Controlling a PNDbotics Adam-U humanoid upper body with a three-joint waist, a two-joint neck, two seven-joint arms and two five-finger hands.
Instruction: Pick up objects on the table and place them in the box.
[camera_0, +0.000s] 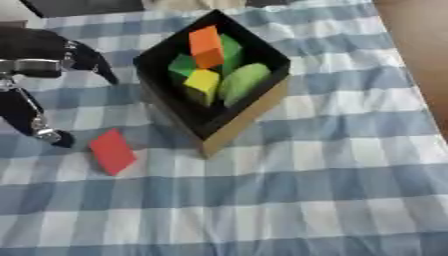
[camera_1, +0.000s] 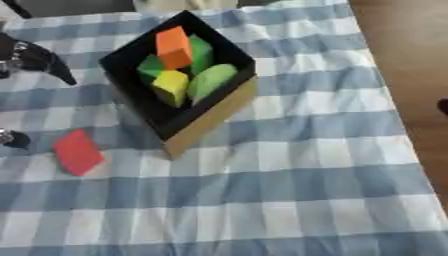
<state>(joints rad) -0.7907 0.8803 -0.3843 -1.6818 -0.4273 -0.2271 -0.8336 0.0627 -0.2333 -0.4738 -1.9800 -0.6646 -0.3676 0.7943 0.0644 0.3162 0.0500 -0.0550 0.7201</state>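
The robot's left hand (camera_0: 39, 75) shows at the left edge of the left eye view; it is mostly black, with a glossy, rounded black casing at the back; a silver band of metal crosses it near the wrist, bright against the dark shell; the fingers (camera_0: 96, 64) are slim black links that taper to dark tips; a thinner black member lower down ends in a small silver joint (camera_0: 44, 133) with a rounded black tip beside it; fine detail such as screws or markings cannot be made out.
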